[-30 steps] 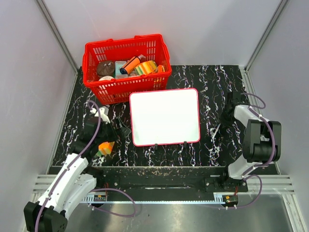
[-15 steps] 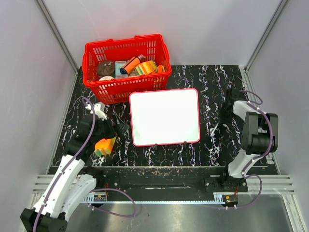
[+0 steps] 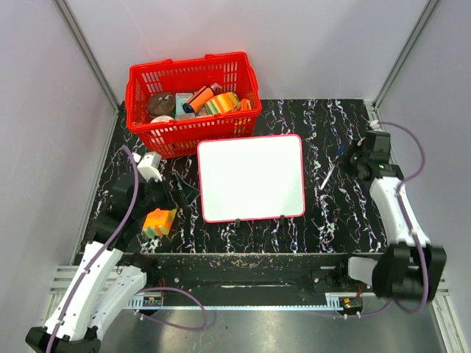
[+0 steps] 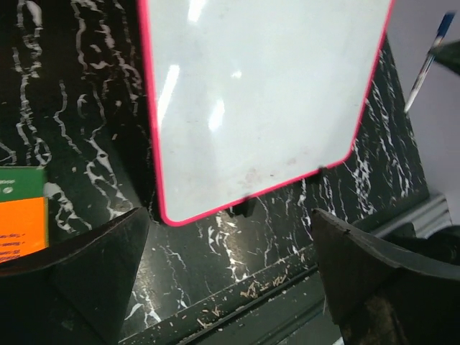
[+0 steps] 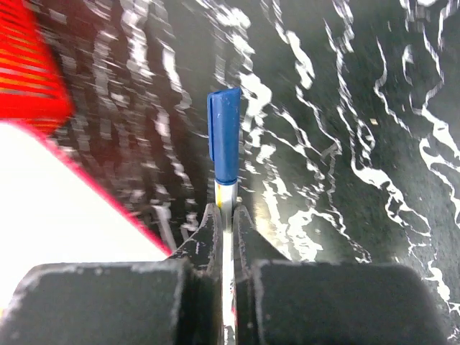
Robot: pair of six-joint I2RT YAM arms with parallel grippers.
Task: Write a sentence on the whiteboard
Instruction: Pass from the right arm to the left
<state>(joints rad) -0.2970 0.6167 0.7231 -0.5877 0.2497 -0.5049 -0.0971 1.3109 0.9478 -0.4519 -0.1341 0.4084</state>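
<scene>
The whiteboard (image 3: 252, 178) lies flat in the middle of the black marbled table, white with a thin red frame. No writing shows on it, so the sentence is not in view. It also shows in the left wrist view (image 4: 259, 100) and the right wrist view (image 5: 57, 194). My right gripper (image 3: 346, 159) is to the right of the board, shut (image 5: 228, 215) on a marker (image 5: 224, 144) with a blue cap, which also shows from above (image 3: 330, 171). My left gripper (image 3: 176, 202) is open and empty (image 4: 230, 266) at the board's near left corner.
A red basket (image 3: 137, 99) with several items stands behind the board. An orange and green box (image 3: 160, 221) lies by my left gripper and shows at the left edge of the left wrist view (image 4: 21, 215). The table's near edge rail (image 3: 243, 259) runs just below the board.
My right arm has unfolded and swung toward the far right, with the marker raised in its jaws. My left arm has risen slightly.
</scene>
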